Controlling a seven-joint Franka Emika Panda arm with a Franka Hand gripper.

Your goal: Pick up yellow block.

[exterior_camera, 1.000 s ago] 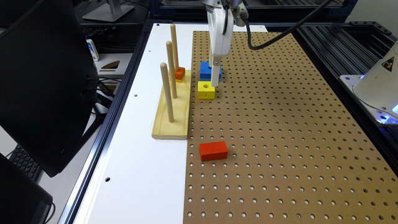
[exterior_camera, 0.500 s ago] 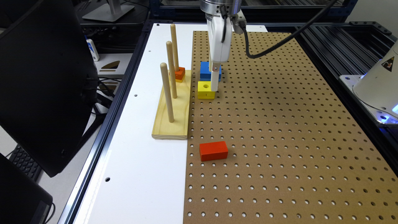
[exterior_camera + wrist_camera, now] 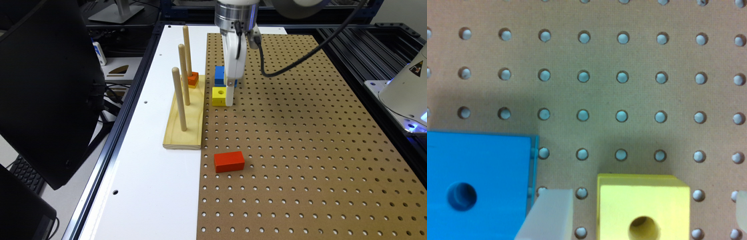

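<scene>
The yellow block (image 3: 219, 96) is a small cuboid with a round hole in its top, lying on the brown pegboard just in front of the blue block (image 3: 219, 75). My gripper (image 3: 229, 98) reaches straight down to board level at the yellow block's side. In the wrist view the yellow block (image 3: 643, 207) lies between my two pale fingers (image 3: 549, 216), with a gap on each side. My gripper (image 3: 644, 212) is open and touches nothing. The blue block (image 3: 479, 182) sits just outside one finger.
A pale wooden peg base (image 3: 185, 128) with three upright pegs stands on the exterior view's left of the blocks, with a small orange block (image 3: 192, 79) at its far end. A red block (image 3: 229, 161) lies nearer the camera. A black monitor (image 3: 43, 83) stands beside the table's left edge.
My gripper has come down from above the blue and yellow blocks to board level, so its fingers now straddle the yellow block. No block has moved.
</scene>
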